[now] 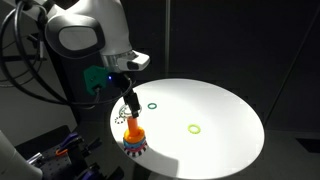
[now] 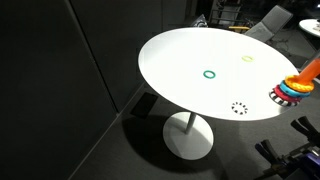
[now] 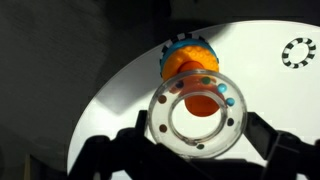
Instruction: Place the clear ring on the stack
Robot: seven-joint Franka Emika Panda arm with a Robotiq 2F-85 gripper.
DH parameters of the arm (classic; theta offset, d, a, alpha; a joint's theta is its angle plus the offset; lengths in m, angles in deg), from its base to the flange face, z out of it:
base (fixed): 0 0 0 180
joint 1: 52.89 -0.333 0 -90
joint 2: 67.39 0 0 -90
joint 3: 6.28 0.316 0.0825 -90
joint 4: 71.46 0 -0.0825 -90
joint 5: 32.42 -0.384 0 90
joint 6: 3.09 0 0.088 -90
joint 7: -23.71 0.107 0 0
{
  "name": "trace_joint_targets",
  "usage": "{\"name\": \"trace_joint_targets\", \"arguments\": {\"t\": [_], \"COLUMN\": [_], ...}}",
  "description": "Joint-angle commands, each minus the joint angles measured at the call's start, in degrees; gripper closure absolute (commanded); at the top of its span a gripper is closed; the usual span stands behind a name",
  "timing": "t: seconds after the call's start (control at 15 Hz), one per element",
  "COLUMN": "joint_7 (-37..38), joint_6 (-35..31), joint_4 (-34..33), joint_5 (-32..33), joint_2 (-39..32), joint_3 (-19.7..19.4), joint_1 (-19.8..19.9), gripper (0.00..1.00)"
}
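Observation:
In the wrist view my gripper [image 3: 195,128] is shut on the clear ring [image 3: 160,118], a transparent ring with small coloured beads inside. It hangs over the stack [image 3: 188,58], and the orange peg shows through the ring's hole. In an exterior view the gripper [image 1: 128,100] hangs just above and a little to the left of the stack [image 1: 133,138]. The stack also shows at the frame edge in an exterior view [image 2: 295,88], where the gripper is out of view.
The white round table [image 1: 220,110] carries a dark green ring [image 1: 152,105] and a yellow-green ring [image 1: 193,128]. A dashed dark ring outline [image 3: 298,52] lies on the table near the stack, also in an exterior view [image 2: 239,108]; ring or shadow, I cannot tell.

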Motion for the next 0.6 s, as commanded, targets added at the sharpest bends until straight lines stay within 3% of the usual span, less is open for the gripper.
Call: {"name": "trace_joint_targets", "arguments": {"t": [0.0,0.53], "joint_7": [-1.81,-3.75], "joint_6": [-2.17,-3.14], "joint_4": [0.8,0.88], "joint_5": [-0.55,-2.48], "joint_2": [-0.5,-2.99], "joint_3": [-0.42,-1.42], "joint_1": [-0.25,-0.69], "gripper": [0.3,0.3]}}
